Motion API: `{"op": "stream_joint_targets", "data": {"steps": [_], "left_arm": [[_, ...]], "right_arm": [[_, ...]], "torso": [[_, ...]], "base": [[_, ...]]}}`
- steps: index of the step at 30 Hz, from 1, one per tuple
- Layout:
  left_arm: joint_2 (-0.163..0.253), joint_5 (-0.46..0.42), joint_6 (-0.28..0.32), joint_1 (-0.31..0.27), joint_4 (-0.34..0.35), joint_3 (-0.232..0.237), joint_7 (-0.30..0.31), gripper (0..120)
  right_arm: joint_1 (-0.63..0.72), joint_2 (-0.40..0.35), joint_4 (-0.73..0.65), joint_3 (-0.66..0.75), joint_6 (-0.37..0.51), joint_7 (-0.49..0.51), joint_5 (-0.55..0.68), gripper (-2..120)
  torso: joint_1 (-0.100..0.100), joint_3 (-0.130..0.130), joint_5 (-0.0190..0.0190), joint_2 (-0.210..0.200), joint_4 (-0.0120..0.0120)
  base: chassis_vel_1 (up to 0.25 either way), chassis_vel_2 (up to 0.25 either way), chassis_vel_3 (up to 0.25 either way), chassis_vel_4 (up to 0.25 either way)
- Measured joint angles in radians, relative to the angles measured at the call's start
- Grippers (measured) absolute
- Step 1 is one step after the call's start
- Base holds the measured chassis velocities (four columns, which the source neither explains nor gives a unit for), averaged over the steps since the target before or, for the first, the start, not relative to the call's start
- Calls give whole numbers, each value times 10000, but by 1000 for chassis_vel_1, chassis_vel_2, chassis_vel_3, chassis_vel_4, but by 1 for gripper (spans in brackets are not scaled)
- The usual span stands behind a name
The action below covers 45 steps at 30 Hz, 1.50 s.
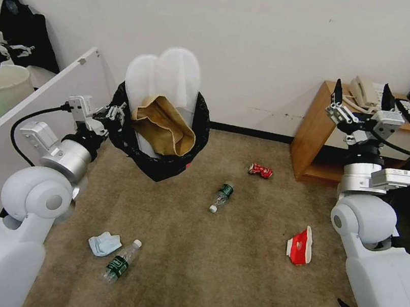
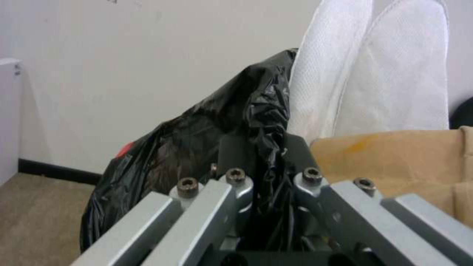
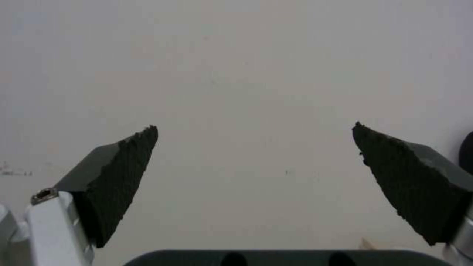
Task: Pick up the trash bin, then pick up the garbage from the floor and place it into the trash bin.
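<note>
Above the carpet (image 1: pixel 210 257), the left gripper (image 1: pixel 113 116) is clamped on the bin's (image 1: pixel 162 162) black bag rim, holding it up within reach, slippers (image 1: pixel 167 78) and paper bag (image 1: pixel 165 127) inside. Bottles (image 1: pixel 222 194), can (image 1: pixel 260 170) and carton (image 1: pixel 300 246) lie below. The right gripper (image 1: pixel 361 102) waits raised, fingers apart.

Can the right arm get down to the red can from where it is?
Probably yes: the right tool is open and empty, raised near the cabinet, and the can lies on bare carpet with nothing beside it.
</note>
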State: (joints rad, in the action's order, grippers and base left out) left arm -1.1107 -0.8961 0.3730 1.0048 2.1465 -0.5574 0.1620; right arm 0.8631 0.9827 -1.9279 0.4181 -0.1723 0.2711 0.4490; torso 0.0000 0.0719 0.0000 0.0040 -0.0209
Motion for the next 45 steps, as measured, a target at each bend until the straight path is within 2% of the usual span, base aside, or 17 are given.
{"op": "stream_joint_targets", "data": {"steps": [15,32,45], "left_arm": [[-18,267,-167,0,-45,8,-1,4],[8,-23,-4,70,162,-81,-157,4],[12,12,-90,151,232,-111,-115,4]], "right_arm": [[-18,14,-21,-12,0,-3,65,100],[-24,-14,-108,-25,23,-5,133,100],[-31,-27,-150,-69,42,-6,160,100]], "torso": [[0,0,0,0,-1],[0,0,-1,0,2],[0,0,-1,0,7]], "base": [[0,0,0,0],[0,0,0,0],[77,72,71,76]]}}
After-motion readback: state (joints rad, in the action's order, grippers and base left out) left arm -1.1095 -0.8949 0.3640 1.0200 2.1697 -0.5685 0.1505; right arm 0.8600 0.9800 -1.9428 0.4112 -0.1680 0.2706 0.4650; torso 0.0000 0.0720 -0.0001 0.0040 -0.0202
